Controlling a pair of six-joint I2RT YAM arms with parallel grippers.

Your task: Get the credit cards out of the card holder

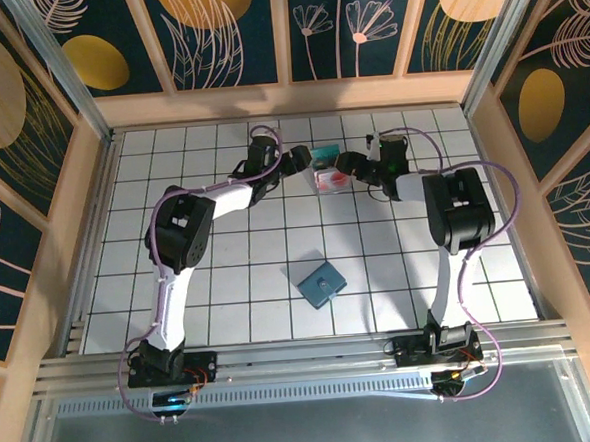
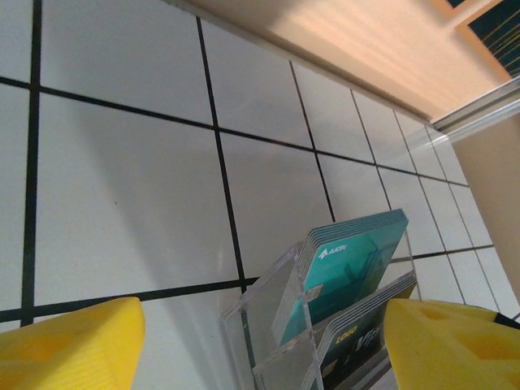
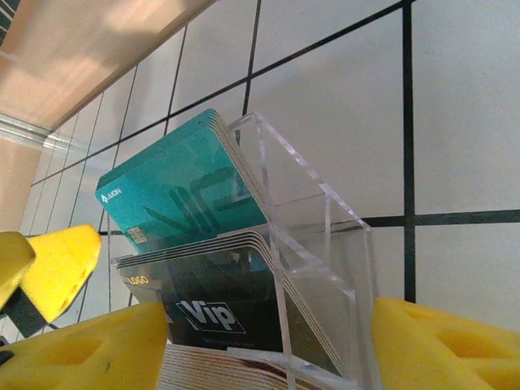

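Spread left gripper and right gripper flank a clear acrylic card holder; wrist views reveal black rectangular cards, top view a slate-blue flat wallet.

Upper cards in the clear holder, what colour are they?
The upper cards are teal, clearest in the right wrist view.

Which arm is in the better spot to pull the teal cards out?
Probably the right. The right gripper is close in at the clear card holder's right side, teal cards left of centre in its view. The left gripper has them off to one side.
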